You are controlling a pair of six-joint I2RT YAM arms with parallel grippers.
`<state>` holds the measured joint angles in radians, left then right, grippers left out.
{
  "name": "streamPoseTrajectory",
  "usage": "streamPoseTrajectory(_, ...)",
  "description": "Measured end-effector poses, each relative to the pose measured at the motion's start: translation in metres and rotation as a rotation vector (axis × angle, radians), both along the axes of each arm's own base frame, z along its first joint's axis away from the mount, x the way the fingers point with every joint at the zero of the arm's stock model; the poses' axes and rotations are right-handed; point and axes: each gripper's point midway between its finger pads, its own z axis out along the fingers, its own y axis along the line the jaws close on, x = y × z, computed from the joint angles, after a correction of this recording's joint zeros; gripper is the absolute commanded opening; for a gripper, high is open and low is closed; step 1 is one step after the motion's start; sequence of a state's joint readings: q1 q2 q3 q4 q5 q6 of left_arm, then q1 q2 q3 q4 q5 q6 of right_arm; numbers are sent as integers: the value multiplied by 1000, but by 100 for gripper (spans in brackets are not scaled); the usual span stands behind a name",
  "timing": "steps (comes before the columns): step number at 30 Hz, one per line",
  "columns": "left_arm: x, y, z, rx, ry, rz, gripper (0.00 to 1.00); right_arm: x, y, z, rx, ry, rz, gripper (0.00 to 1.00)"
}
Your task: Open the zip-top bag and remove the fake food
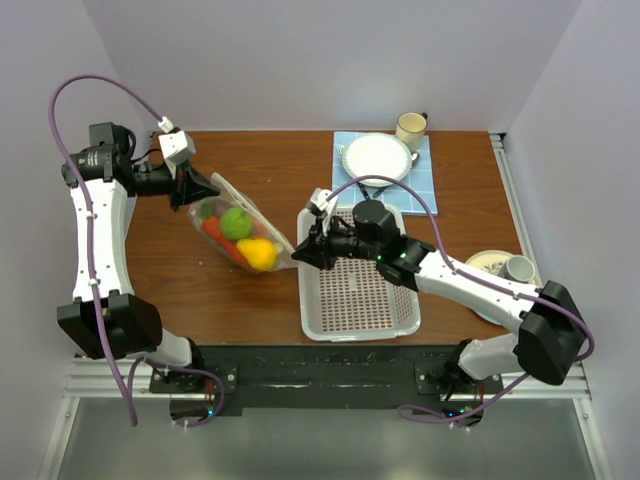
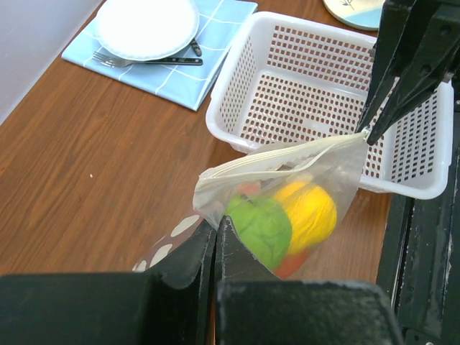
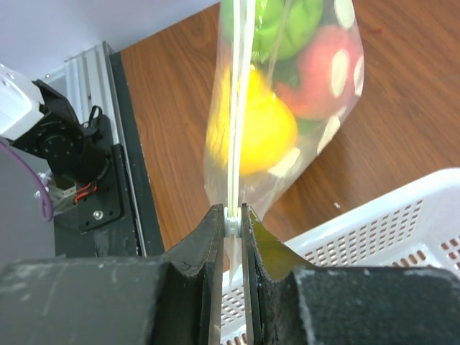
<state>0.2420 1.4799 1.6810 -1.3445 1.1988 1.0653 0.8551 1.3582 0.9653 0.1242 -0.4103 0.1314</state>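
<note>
Nearest my bases sat the white basket (image 1: 304, 290). Just off its far-left corner, my right end effector (image 1: 300, 252) was clamped on the near-right end of the zip-top bag (image 1: 240, 228). Its fingers pinched a small white piece (image 3: 231, 227) at the end of the zip seam; I could not tell whether that was a slider.

From that grip the seam ran away from me and leftward as one taut line, and that line was the bag's long axis. It ended at my left end effector (image 1: 203, 192), which was closed on the opposite, far-left corner.

The bag hung stretched between the two grips and seemed lifted off the tabletop (image 1: 200, 290). The seam looked shut along what I could see. The fake food sagged below it: a green apple (image 2: 259, 230), a yellow pear (image 2: 313, 212) and an orange-red piece (image 1: 212, 228).

I judged the coming move to turn on that axis. The right end effector was nearer the basket, so any pull to part the zip had to travel along the seam toward the left one, which only needed to anchor its corner.

Farthest off stood a plate (image 1: 377, 157) and a mug (image 1: 411, 127).
</note>
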Motion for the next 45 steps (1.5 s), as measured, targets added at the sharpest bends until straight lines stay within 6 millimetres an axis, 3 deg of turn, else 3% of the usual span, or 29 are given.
streamPoseTrajectory(4, 1, 4, 0, 1, 1, 14, 0, -5, -6, -19, -31, 33, -6, 13)
streamPoseTrajectory(8, 2, 7, -4, -9, 38, 26, 0, -7, -13, -30, -41, 46, -29, 31)
streamPoseTrajectory(9, 5, 8, -4, -8, 36, 28, 0, -9, -16, -31, -46, 54, -32, 46)
streamPoseTrajectory(11, 12, 13, -4, -6, 23, 36, 0, -14, -22, -38, -66, 75, -38, 63)
streamPoseTrajectory(12, 13, 14, -4, -6, 23, 38, 0, -15, -23, -40, -74, 82, -40, 79)
streamPoseTrajectory(14, 13, 14, -5, -11, 23, 38, 0, -15, -26, -45, -97, 89, -47, 94)
streamPoseTrajectory(15, 13, 13, -6, -14, 21, 36, 0, -14, -27, -45, -106, 93, -54, 96)
streamPoseTrajectory(19, 0, 5, -24, -24, 64, 16, 0, -6, -22, -27, -116, 72, -57, 99)
streamPoseTrajectory(25, -24, -16, -49, -15, 115, -52, 0, 24, -12, 44, -47, -97, -121, 98)
streamPoseTrajectory(28, -34, -23, -51, 6, 104, -77, 0, 41, -7, 56, -47, -157, -161, 96)
streamPoseTrajectory(32, -41, -25, -50, 27, 81, -86, 0, 63, 6, 37, -96, -161, -184, 95)
streamPoseTrajectory(35, -44, -25, -52, 37, 81, -83, 0, 74, 12, 2, -168, -134, -197, 95)
streamPoseTrajectory(39, -47, -25, -54, 45, 83, -81, 0, 84, 14, -27, -233, -115, -219, 94)
streamPoseTrajectory(45, -51, -23, -59, 61, 85, -78, 0, 90, 19, -31, -228, -111, -205, 94)
